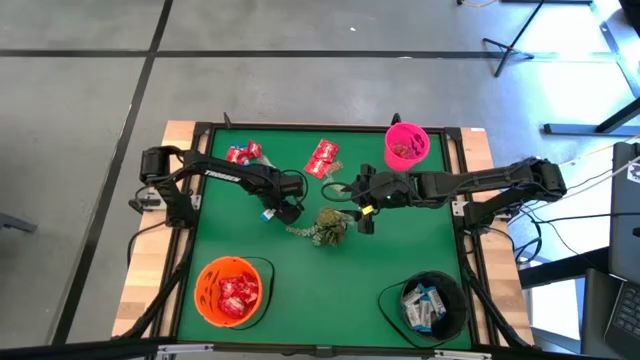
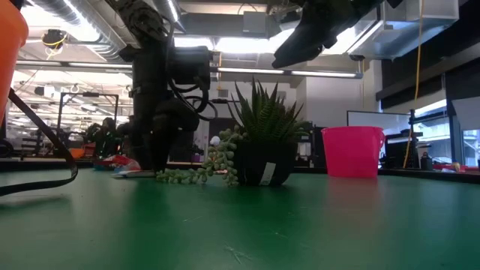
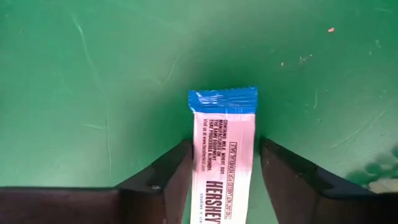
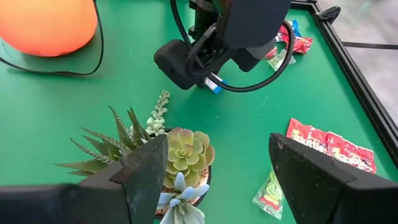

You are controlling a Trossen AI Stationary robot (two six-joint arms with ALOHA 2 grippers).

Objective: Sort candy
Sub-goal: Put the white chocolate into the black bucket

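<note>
The step in hand looks like a pick: the left end effector (image 3: 221, 180) is down on the green worktop (image 1: 300, 290) near its middle, its two dark fingers (image 3: 165, 177) straddling a white-and-blue wrapped candy bar (image 3: 222, 162) that lies flat on the felt. A thin gap shows on each side of the wrapper, so the fingers bracket it without yet pinching.

To judge by the black bowl (image 1: 432, 305) at the near right corner, which holds white-and-blue packets, the next move calls for closing squarely on the wrapper, lifting it, and carrying it there, clear of the small potted succulent (image 1: 329, 225).

The right end effector (image 4: 217, 168) hangs spread wide above that plant, empty. Shiny red packets (image 1: 322, 157) lie toward the far edge; an orange bowl (image 1: 230, 290) at the near left corner holds others.
</note>
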